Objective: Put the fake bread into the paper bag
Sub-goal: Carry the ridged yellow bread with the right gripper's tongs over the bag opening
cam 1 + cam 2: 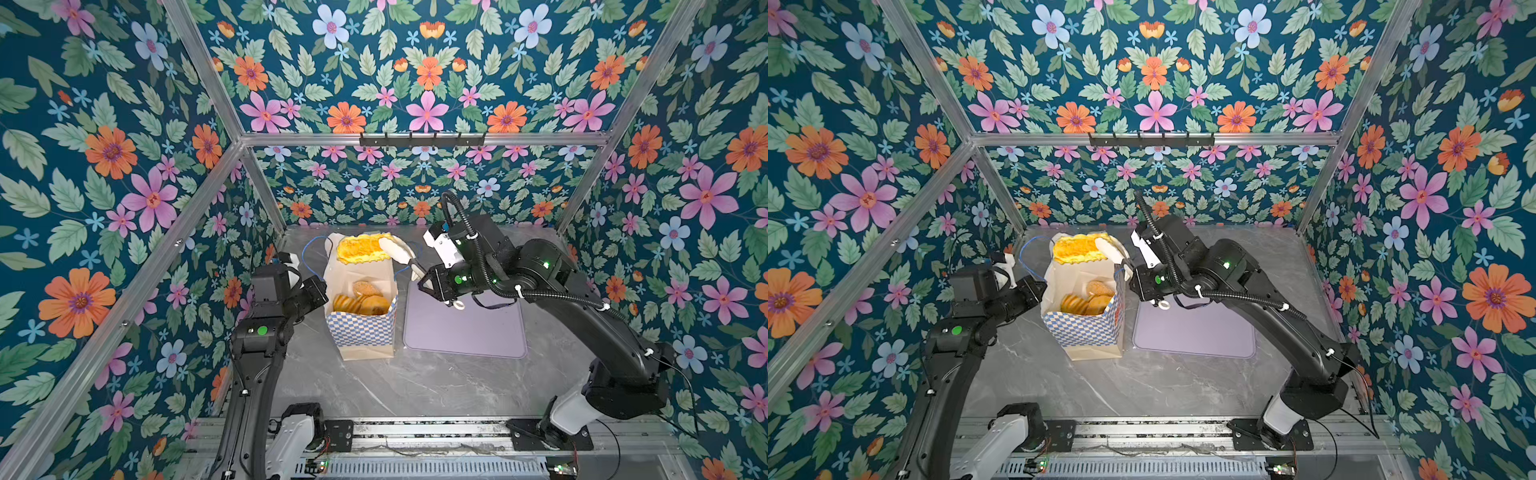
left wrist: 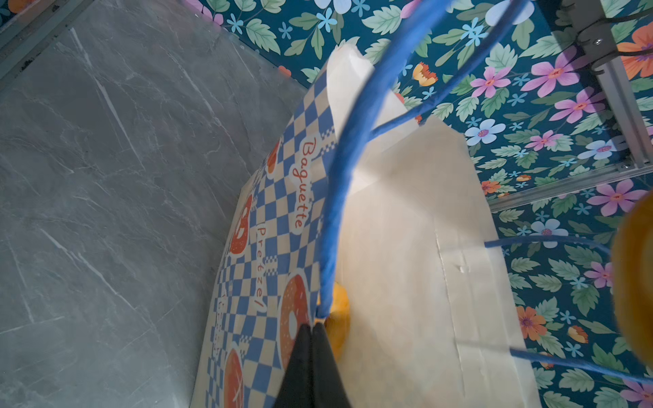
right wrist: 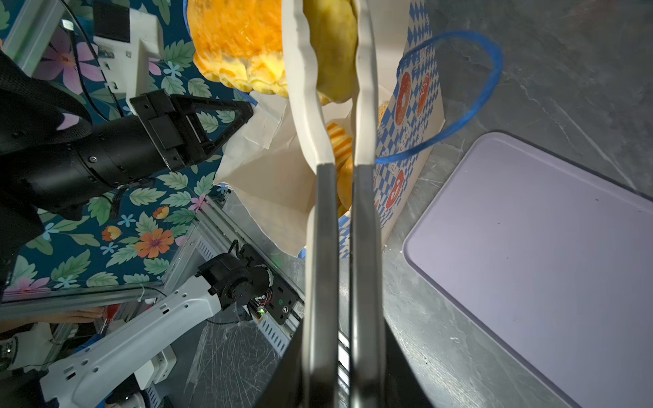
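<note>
Here the left gripper (image 2: pixel 312 330) has its jaws pressed together on the thin blue cord handle (image 2: pixel 339 183) of the tall cream paper bag (image 1: pixel 365 332), which we judge holds the mouth open. Our right gripper (image 3: pixel 330 53) holds white-tipped metal tongs that pinch one end of a glossy yellow-orange braided loaf (image 1: pixel 359 248) at that mouth, above the golden pastries (image 1: pixel 361 301) already inside; the flat lilac tray (image 1: pixel 465 328) beside the bag lies bare.

Teal floral wallpaper (image 1: pixel 424 62) on 3 walls, aluminium frame bars (image 1: pixel 299 139), black hook rail (image 1: pixel 422 142), grey marble-look tabletop (image 1: pixel 415 386)
</note>
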Action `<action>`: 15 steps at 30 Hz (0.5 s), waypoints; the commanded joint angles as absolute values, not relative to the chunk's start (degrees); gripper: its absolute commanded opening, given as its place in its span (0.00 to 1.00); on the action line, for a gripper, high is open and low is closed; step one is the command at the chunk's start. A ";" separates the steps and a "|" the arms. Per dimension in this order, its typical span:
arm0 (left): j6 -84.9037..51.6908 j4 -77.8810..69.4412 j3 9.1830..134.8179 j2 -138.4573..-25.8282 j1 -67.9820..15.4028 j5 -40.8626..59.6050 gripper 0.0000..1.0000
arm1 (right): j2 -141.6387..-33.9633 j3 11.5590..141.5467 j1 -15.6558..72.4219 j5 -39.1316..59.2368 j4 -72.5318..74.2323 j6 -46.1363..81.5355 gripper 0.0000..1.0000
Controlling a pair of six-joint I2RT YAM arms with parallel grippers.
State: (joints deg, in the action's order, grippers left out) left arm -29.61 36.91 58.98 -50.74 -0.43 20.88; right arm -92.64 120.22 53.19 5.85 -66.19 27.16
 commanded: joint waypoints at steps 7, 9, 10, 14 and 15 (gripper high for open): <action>-29.44 35.95 58.62 -50.52 -0.44 20.87 0.05 | -99.13 126.54 56.20 -0.94 -70.88 24.52 0.30; -29.41 35.95 58.62 -50.45 -0.44 20.85 0.05 | -100.26 127.89 56.58 -1.90 -72.11 24.26 0.30; -29.44 35.95 58.54 -50.41 -0.44 20.91 0.05 | -100.76 128.30 56.68 -2.09 -72.48 24.03 0.30; -29.38 36.01 58.45 -50.37 -0.44 20.79 0.05 | -101.51 128.41 56.83 -2.53 -72.86 23.85 0.31; -29.34 36.03 58.45 -50.36 -0.48 20.74 0.05 | -101.58 128.33 56.86 -2.55 -72.84 23.85 0.32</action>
